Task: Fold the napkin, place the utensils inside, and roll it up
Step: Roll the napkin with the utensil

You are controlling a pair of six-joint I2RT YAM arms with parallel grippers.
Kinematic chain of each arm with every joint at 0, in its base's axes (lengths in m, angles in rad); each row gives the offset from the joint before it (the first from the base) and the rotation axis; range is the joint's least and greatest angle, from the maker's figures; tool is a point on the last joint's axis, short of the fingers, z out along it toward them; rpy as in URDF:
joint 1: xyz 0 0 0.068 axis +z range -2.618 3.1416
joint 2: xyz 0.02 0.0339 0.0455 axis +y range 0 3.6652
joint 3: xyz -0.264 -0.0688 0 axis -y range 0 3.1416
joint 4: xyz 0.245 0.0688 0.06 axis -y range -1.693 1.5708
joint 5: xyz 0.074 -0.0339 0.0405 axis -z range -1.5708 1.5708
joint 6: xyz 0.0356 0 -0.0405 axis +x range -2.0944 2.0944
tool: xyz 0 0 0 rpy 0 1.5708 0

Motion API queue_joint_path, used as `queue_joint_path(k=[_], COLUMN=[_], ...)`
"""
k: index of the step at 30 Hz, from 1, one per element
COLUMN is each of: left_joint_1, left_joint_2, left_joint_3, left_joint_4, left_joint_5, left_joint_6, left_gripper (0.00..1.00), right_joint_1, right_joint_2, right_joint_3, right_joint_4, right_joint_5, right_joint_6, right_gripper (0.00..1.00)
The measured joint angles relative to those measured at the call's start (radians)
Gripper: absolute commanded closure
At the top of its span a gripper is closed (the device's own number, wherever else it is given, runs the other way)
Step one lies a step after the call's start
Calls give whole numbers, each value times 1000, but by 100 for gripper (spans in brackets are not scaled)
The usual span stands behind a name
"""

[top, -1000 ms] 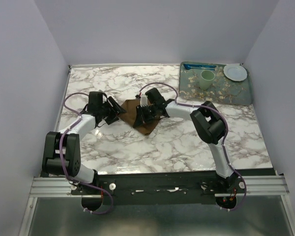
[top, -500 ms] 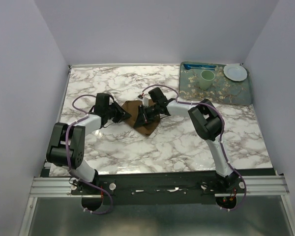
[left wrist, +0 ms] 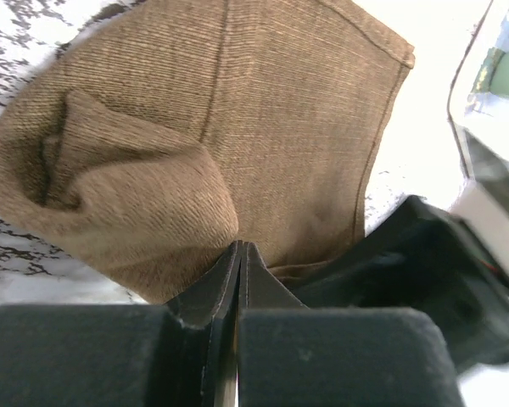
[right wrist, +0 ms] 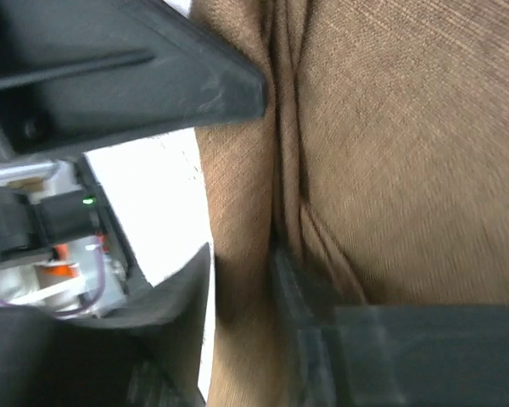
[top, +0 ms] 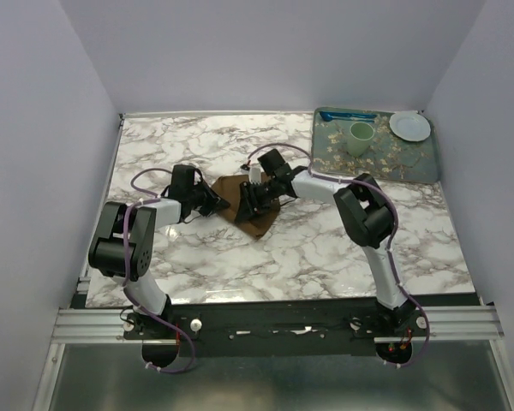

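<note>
so that the napkin (top: 230, 190) can fold, the left pincer (left wrist: 239, 248) clamps its edge while the right pincer (right wrist: 242, 256) opens.

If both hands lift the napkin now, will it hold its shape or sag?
Probably sags: the napkin bunches into soft folds beside the left hand. Likely light, since a small pinch puckered it at the right hand. The coarse weave should resist slipping.

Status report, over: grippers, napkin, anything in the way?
Left gripper shut on napkin edge. Right gripper releasing a fold. Spoon on the tray, out of the way.
</note>
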Motion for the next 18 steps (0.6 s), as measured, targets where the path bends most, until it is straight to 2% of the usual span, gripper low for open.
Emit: queue_joint_path(k=[1, 3, 7, 10, 14, 18], left_joint_1=[0, -1, -1, -1, -1, -1], left_joint_2=[2, 15, 28, 36, 43, 47], left_joint_3=[0, 0, -2, -2, -2, 2], left_joint_4=[0, 6, 26, 38, 47, 45], left_joint_5=[-2, -4, -4, -4, -4, -4], left_joint_6=[0, -3, -8, -11, -14, -13], left_gripper=[95, 96, 97, 98, 98, 99], right_joint_1=[2, 13, 37, 97, 248, 397], right_joint_2=[-12, -56, -134, -216, -316, -320], right_joint_3=[5, 37, 94, 87, 12, -56], right_joint_4=[-29, -141, -254, -277, -229, -157], right_joint_5=[26, 114, 307, 508, 774, 1024], right_joint_6=[-13, -64, -157, -246, -372, -518], right_gripper=[38, 32, 18, 14, 12, 12])
